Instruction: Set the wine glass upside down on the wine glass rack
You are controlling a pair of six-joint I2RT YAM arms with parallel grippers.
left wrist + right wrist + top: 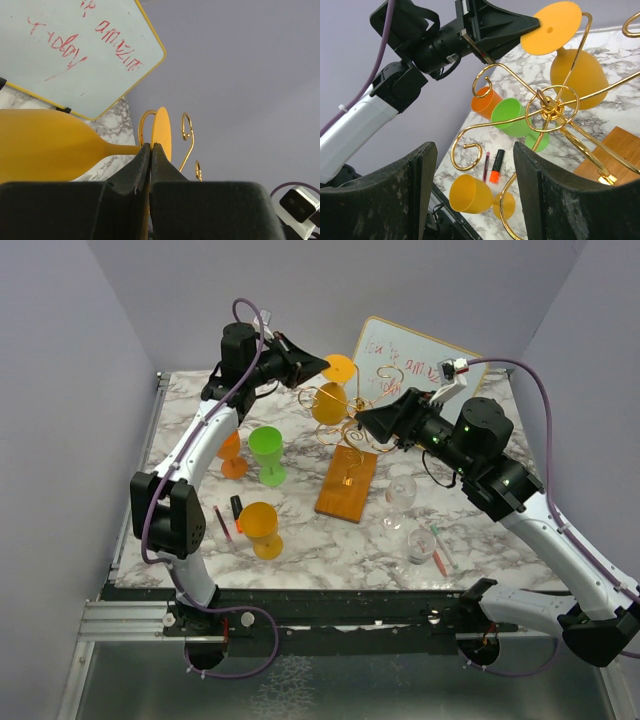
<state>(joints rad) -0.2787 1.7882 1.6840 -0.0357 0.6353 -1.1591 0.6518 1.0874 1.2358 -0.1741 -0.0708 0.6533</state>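
Top: one rack (pixel 345 485) mid-table. One yellow wine glass (pixel 330 400) inverted at its upper scrolls, foot disc pinched by left gripper (pixel 318 367). Three coloured glasses (pixel 267 452) to left, two clear glasses (pixel 400 495) to right.
Left wrist: fingers closed tight on foot disc.
Right wrist: right gripper (pixel 472 150) spread wide, empty.

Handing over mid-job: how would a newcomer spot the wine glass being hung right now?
Find the whiteboard at the back edge of the table; in front stands the gold wine glass rack. Among its upper arms, the left gripper pinches the foot disc of a yellow-orange wine glass. It is the only glass upside down and off the table, foot disc uppermost.
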